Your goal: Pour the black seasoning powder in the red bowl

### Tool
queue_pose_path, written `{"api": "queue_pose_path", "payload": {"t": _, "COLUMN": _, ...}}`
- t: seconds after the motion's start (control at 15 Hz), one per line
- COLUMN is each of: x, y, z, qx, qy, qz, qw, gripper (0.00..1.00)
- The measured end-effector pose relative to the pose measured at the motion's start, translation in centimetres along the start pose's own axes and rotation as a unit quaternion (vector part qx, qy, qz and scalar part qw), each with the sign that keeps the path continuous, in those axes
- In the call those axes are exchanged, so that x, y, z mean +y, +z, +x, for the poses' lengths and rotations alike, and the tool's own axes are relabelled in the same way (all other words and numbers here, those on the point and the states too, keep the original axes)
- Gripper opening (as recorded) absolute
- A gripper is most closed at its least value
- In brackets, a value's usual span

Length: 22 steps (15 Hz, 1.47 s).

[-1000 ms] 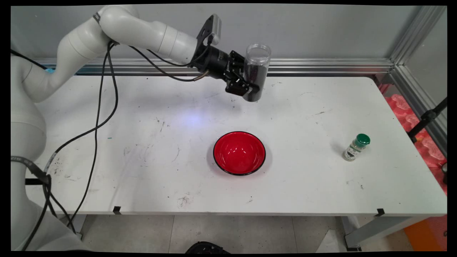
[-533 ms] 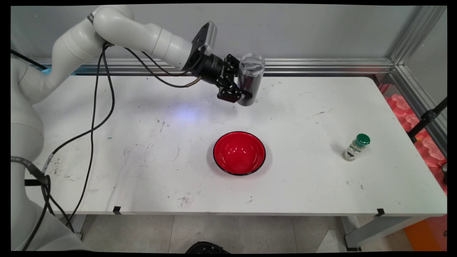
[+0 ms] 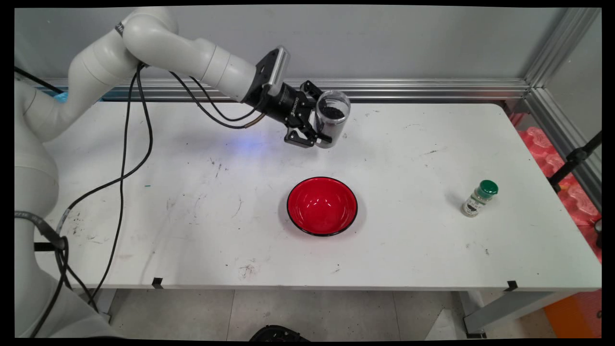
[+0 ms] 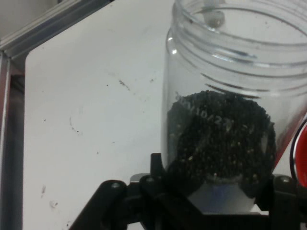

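White table (image 3: pixel 192 240) carries a red bowl (image 3: pixel 322 205) and, well apart to the right, a green-capped bottle (image 3: pixel 479 198). Above the table, beyond the bowl, the gripper (image 3: pixel 321 129) is clamped on a clear jar (image 3: pixel 330 118) of black granules, lower body between both fingers, open mouth tilted

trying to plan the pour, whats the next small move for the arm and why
Probably carry the jar toward the near side until its open mouth hangs over the red bowl. The pincer holds it tilted above bare table beyond the bowl, so the black grains would miss.
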Motion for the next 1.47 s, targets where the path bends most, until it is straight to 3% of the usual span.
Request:
{"api": "queue_pose_path", "payload": {"t": 0.33, "x": 0.8, "y": 0.3, "z": -0.3, "qx": -0.013, "qy": 0.054, "qz": -0.003, "qw": 0.9984, "gripper": 0.0}}
{"api": "queue_pose_path", "payload": {"t": 0.67, "x": 1.6, "y": 0.6, "z": -0.5, "qx": -0.023, "qy": 0.111, "qz": -0.008, "qw": 0.9935, "gripper": 0.0}}
{"api": "queue_pose_path", "payload": {"t": 1.0, "x": 2.3, "y": 0.9, "z": -0.5, "qx": -0.03, "qy": 0.166, "qz": -0.011, "qw": 0.9856, "gripper": 0.0}}
{"api": "queue_pose_path", "payload": {"t": 1.47, "x": 3.2, "y": 1.7, "z": -0.1, "qx": -0.038, "qy": 0.246, "qz": -0.009, "qw": 0.9685, "gripper": 0.0}}
